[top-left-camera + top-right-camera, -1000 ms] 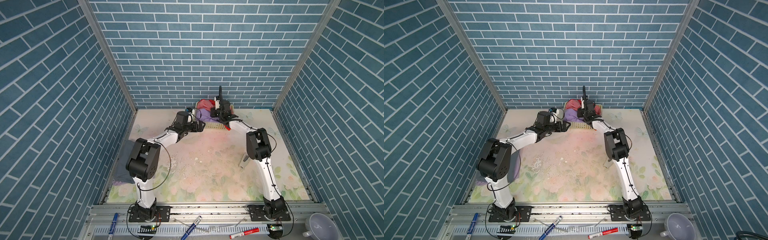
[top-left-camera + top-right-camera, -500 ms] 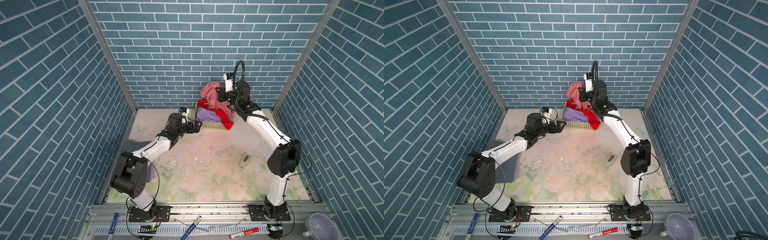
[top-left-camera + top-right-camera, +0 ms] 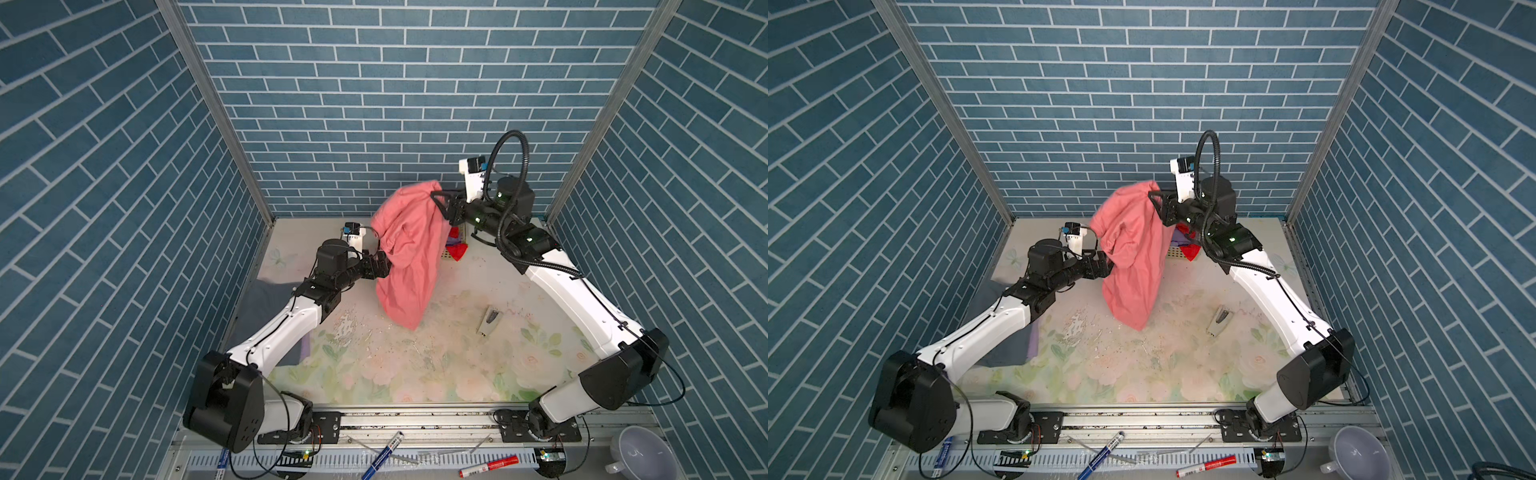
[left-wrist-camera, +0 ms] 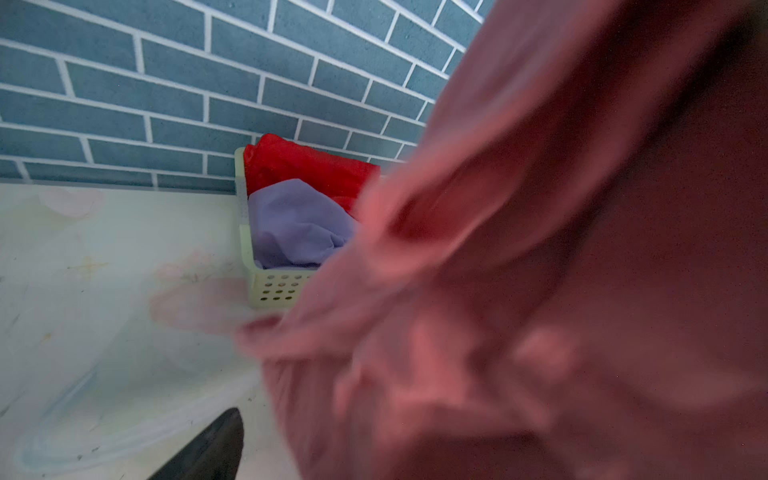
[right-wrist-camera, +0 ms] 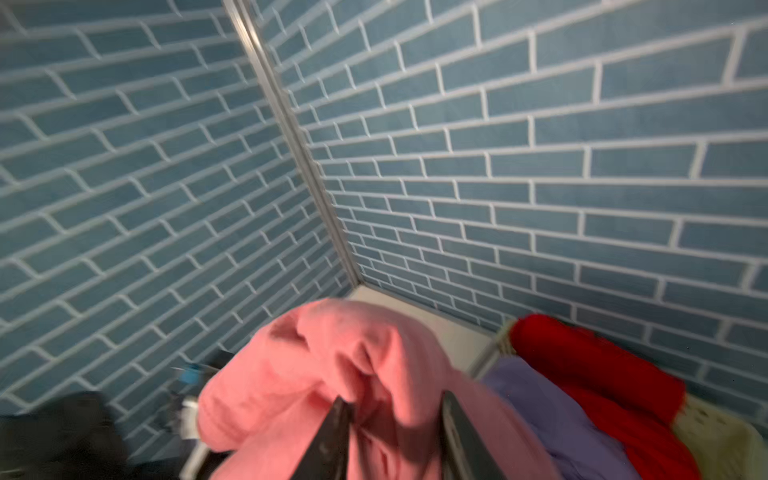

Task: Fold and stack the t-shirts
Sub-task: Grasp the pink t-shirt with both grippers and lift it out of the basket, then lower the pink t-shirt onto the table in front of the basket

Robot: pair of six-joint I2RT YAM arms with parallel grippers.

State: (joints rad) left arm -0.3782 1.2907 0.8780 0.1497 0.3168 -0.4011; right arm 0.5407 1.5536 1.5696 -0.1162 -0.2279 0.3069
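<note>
Cloth status: salmon shirt (image 3: 409, 257) hung mid-air at your right gripper (image 3: 440, 203), fingers parted, fabric between them. Your left gripper (image 3: 380, 266) spread wide, shirt draped against it (wrist view blurred). Red shirt (image 4: 307, 166), lavender shirt (image 4: 295, 224) lay in basket (image 4: 274, 289).

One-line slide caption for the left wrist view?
Blurred salmon pink t-shirt in front; cream basket by the brick wall holds a red t-shirt and a lavender t-shirt.

Motion blur smears the salmon pink shirt (image 4: 540, 270) in the left wrist view; in both top views it hides most of the basket (image 3: 1174, 252).
</note>
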